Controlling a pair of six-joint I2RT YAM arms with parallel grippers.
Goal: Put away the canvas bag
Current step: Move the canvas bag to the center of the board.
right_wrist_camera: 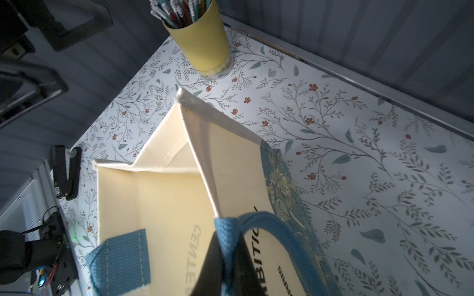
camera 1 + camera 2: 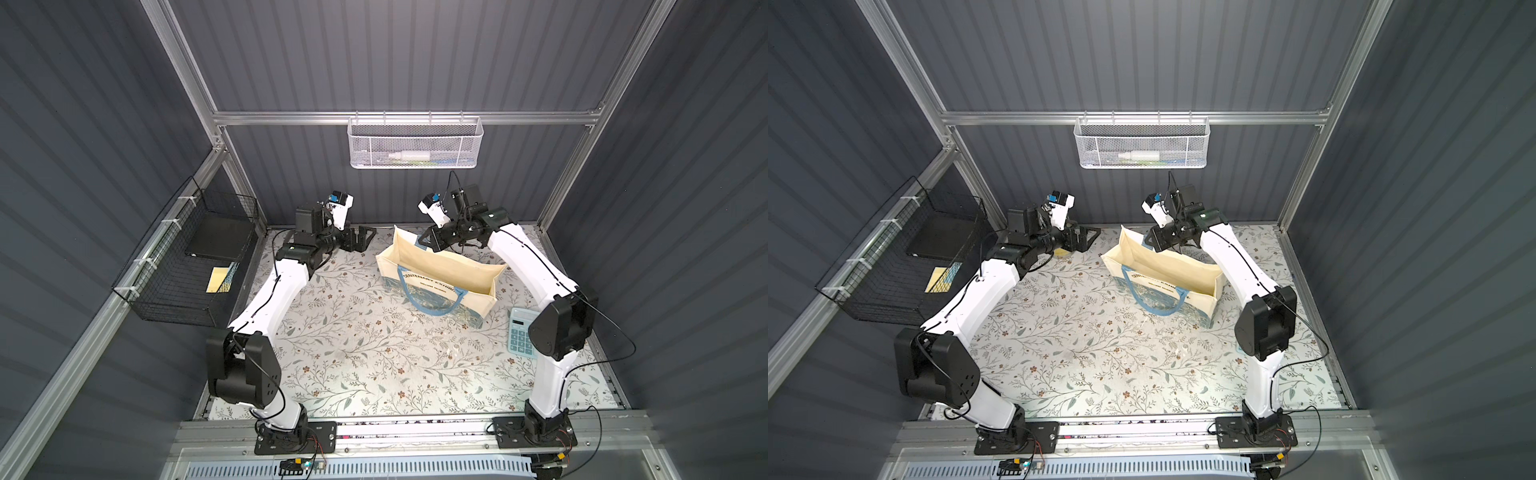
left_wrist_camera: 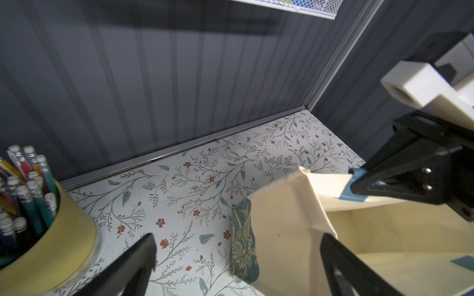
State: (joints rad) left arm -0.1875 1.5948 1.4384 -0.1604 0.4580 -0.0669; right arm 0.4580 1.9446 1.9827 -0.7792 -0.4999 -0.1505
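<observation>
One cream canvas bag stands mouth-up on the floral table, toward the back on the right arm's side, with its near handle drooping over the lettered front face. We see the right gripper clenched on the far handle close to the rear rim, the light-blue webbing bunched between its jaws. We judge that hold is chosen because the strap is thin enough to pinch and strong enough to carry the whole bag, while the soft walls would only fold. The left gripper hangs released, jaws spread wide, at the bag's narrow end wall, between it and the yellow pencil cup, probably placed there to steady that end or take a second hold. A blue calculator lies near the bag's front corner, and a black wire basket on the left wall looks a likely home for it, though we cannot be sure
</observation>
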